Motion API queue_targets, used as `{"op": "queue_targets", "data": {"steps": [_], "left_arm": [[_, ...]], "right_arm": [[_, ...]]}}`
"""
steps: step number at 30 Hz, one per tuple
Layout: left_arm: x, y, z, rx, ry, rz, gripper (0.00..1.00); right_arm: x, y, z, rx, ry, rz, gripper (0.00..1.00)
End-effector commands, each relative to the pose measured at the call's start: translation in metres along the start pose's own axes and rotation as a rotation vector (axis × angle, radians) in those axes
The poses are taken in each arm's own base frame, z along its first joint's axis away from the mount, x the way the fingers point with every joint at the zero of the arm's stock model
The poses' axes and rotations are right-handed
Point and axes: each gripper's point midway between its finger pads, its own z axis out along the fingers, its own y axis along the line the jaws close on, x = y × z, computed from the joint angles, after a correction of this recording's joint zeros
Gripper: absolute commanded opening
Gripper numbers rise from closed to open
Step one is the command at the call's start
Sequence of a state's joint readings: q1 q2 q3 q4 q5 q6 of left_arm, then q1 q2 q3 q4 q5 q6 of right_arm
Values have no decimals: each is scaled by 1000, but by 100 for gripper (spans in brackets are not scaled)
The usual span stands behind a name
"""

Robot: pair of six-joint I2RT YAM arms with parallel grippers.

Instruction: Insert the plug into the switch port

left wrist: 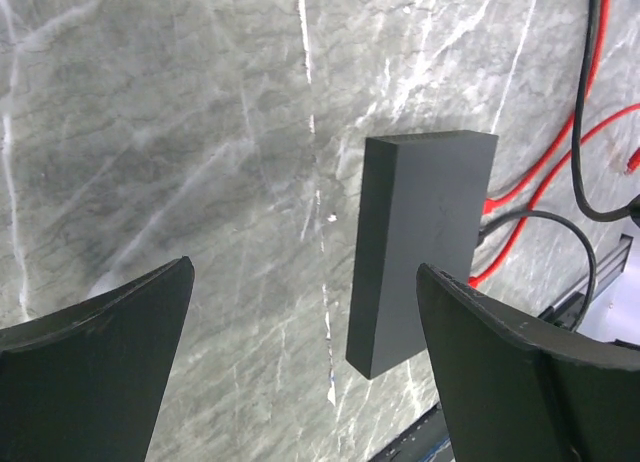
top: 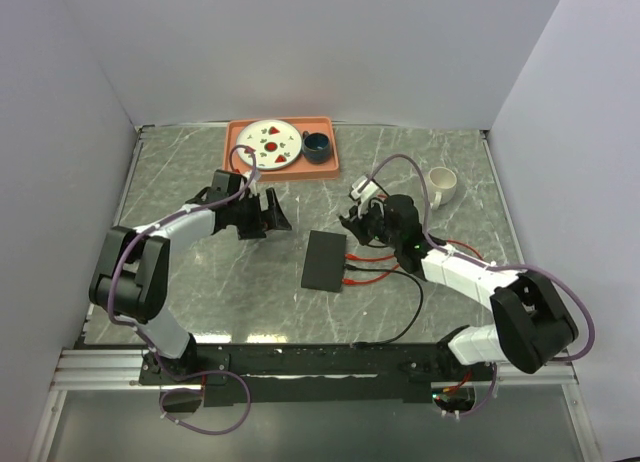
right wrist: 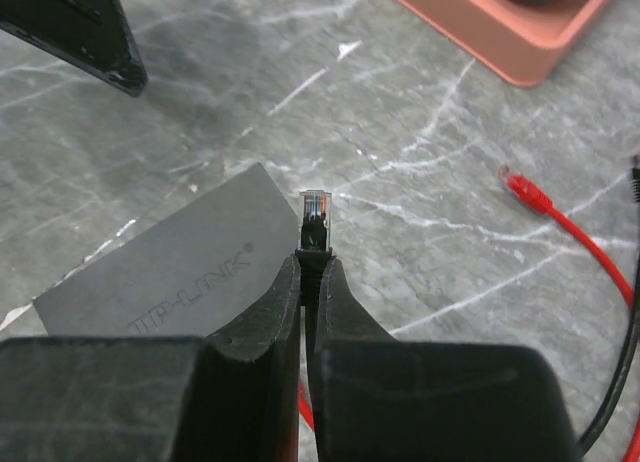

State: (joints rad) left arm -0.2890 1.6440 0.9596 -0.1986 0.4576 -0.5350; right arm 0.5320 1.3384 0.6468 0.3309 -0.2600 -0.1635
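Note:
The switch (top: 325,260) is a flat black box in the middle of the table. It also shows in the left wrist view (left wrist: 420,232) and in the right wrist view (right wrist: 180,272). My right gripper (right wrist: 308,267) is shut on the black boot of the plug (right wrist: 316,220), whose clear tip sticks out past the fingertips. It hovers by the switch's far right corner. In the top view the right gripper (top: 362,220) is just up and right of the switch. My left gripper (top: 275,214) is open and empty, up and left of the switch (left wrist: 305,272).
Red cables (top: 368,272) and a black cable (top: 415,300) run from the switch's right side. A loose red plug (right wrist: 520,187) lies on the table. An orange tray (top: 240,162) at the back holds a plate (top: 272,142) and a blue cup (top: 317,145). A white mug (top: 441,187) stands at the right.

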Motion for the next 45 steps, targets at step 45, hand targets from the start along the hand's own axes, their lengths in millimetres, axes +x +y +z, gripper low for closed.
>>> {"op": "queue_targets", "data": {"steps": [45], "left_arm": [[43,-35,50,176,228,31,94]], "right_arm": [[73,45,10,-69,611,-121,0]]}}
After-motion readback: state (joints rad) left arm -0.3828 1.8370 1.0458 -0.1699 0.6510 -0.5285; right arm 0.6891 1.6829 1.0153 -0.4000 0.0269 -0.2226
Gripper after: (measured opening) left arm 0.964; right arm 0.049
